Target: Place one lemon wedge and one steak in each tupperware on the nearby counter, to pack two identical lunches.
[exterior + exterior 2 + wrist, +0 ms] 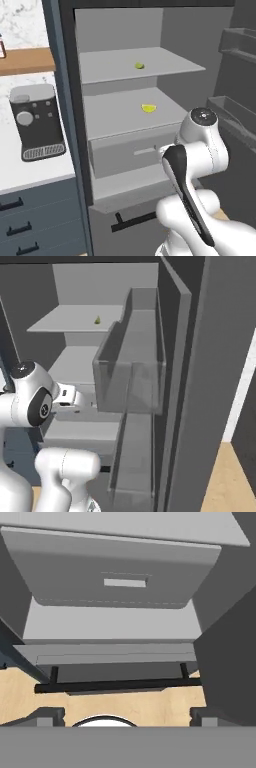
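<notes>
The arm stands folded in front of an open fridge point(125, 30), its wrist level with the crisper drawer point(132, 155). The gripper point(122, 718) looks along the hand at the drawer front; its two tips sit wide apart at the bottom of the hand view with nothing between them, so it is released and empty.

Nearest the hand is a dark bar handle point(117, 685) on the lower compartment, above a strip of wooden floor. Beyond it lies a bare ledge, then the drawer front with its pale slot pull point(125, 582).

Further in, a yellow lemon wedge point(148, 108) lies on the lower shelf point(110, 112), right of centre and near the front. A second, greener wedge point(139, 65) lies on the upper shelf point(105, 62). No steak or tupperware is seen here.

Judgement: the step in hand is fetching a wedge, and the lower one is the closer pick. The hand should rise above the drawer and enter level under the upper shelf, fingers straddling the wedge.

Clearance: the open door with its bins point(132, 376) crowds the right side. The fridge wall and a coffee machine point(36, 122) on the counter point(20, 167) bound the left. Withdrawal is best straight back
</notes>
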